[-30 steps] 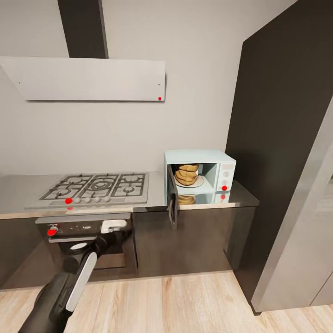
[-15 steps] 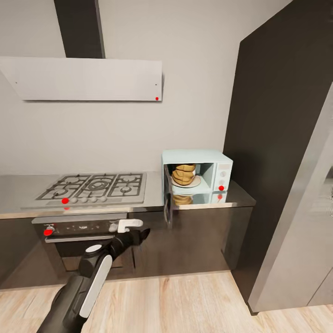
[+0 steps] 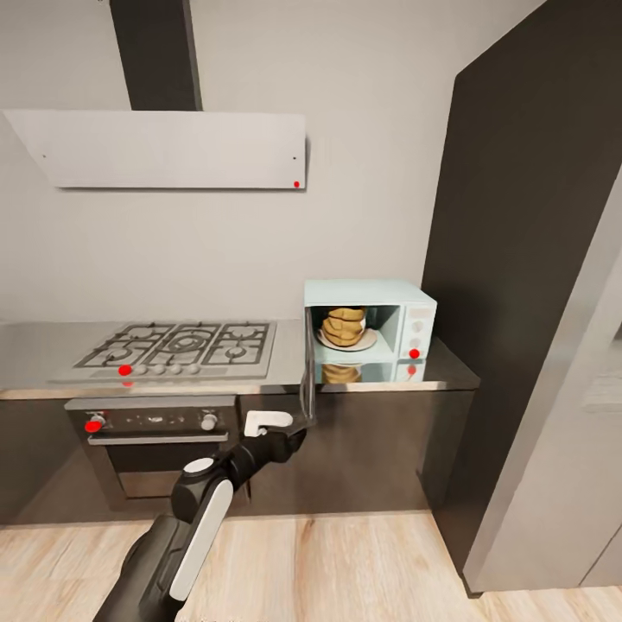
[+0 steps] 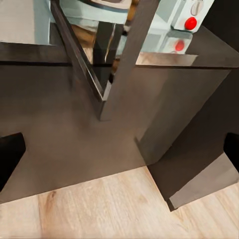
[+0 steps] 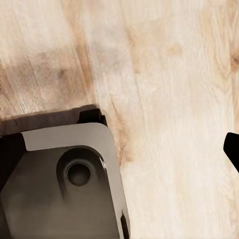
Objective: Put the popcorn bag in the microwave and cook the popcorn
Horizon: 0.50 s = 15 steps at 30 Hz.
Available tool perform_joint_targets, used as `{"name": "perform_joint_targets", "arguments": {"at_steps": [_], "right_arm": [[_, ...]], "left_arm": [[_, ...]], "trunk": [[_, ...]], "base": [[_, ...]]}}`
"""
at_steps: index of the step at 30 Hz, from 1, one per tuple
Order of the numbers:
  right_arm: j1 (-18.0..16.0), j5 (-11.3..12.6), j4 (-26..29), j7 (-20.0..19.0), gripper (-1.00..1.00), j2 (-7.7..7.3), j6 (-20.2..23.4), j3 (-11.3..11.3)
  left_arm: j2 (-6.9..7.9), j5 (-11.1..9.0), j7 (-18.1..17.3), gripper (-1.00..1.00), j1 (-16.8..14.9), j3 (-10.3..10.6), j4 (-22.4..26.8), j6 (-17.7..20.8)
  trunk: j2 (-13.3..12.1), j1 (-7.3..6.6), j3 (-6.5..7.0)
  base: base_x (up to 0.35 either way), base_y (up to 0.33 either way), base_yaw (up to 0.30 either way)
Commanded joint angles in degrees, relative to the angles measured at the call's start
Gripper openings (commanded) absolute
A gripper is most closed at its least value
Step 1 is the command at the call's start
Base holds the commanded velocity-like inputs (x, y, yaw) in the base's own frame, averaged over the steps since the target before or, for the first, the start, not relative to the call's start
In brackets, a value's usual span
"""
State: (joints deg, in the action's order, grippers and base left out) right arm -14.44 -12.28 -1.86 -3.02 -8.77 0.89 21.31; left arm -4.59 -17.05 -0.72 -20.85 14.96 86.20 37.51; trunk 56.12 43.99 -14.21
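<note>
The pale-blue microwave (image 3: 373,298) stands on the grey countertop (image 3: 449,370) with its dark glass door (image 3: 306,373) swung out toward me. Inside it, the tan popcorn bag (image 3: 344,325) sits upright on a white plate. My left gripper (image 3: 298,425) is open, just below and in front of the door's lower edge; I cannot tell if it touches. In the left wrist view the door (image 4: 122,69) rises ahead between the wide-apart fingers (image 4: 10,159), with the red indicator dot (image 4: 190,22) beyond. The right gripper (image 5: 119,154) is open over the wooden floor.
A gas hob (image 3: 181,345) lies left of the microwave, with the steel oven (image 3: 155,432) under it and the white hood (image 3: 164,149) above. A tall dark cabinet (image 3: 536,259) stands right of the microwave. A grey part of my base (image 5: 64,184) lies below the right gripper.
My left arm has swung right, from in front of the oven to under the microwave door. The camera has shifted slightly.
</note>
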Motion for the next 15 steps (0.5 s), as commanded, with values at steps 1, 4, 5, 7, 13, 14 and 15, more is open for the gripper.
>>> {"name": "perform_joint_targets", "arguments": {"at_steps": [1, 4, 5, 7, 13, 14, 15], "right_arm": [[-0.1, -0.6, -0.1, -0.1, 1.00, -0.06, 0.1, 0.5], [-0.1, -0.6, -0.1, -0.1, 1.00, -0.10, 0.1, 0.5], [-0.1, -0.6, -0.1, -0.1, 1.00, -0.12, 0.1, 0.5], [-0.1, -0.6, -0.1, -0.1, 1.00, -0.14, 0.1, 0.5], [-0.1, -0.6, -0.1, -0.1, 1.00, -0.11, 0.1, 0.5], [-0.1, -0.6, -0.1, -0.1, 1.00, -0.11, 0.1, 0.5], [-0.1, -0.6, -0.1, -0.1, 1.00, -0.11, 0.1, 0.5]], "left_arm": [[0.00, -0.1, -0.1, 1.00, -0.1, 0.0, 0.0, 0.3], [0.01, -0.1, 0.0, 1.00, -0.1, 0.0, 0.1, 0.3], [0.01, -0.1, 0.0, 1.00, -0.1, 0.1, 0.1, 0.3], [0.01, -0.1, 0.0, 1.00, -0.1, 0.1, 0.0, 0.3], [0.03, -0.1, 0.0, 1.00, -0.1, 0.0, 0.0, 0.2], [0.03, -0.1, 0.1, 1.00, -0.1, 0.0, 0.0, 0.2], [0.03, -0.1, 0.1, 1.00, -0.1, -0.1, 0.0, 0.2]], "trunk": [[0.1, 0.00, -0.07], [0.1, 0.00, -0.07], [0.1, 0.00, -0.07], [0.1, 0.00, -0.07], [0.1, 0.00, -0.07], [0.1, 0.00, -0.07], [0.1, 0.00, -0.07]], "base": [[0.000, -0.001, 0.061], [0.000, 0.000, 0.027], [0.000, 0.000, 0.010], [0.000, 0.000, 0.004], [0.058, 0.000, 0.000], [0.195, 0.000, 0.000], [0.237, 0.000, 0.000]]}}
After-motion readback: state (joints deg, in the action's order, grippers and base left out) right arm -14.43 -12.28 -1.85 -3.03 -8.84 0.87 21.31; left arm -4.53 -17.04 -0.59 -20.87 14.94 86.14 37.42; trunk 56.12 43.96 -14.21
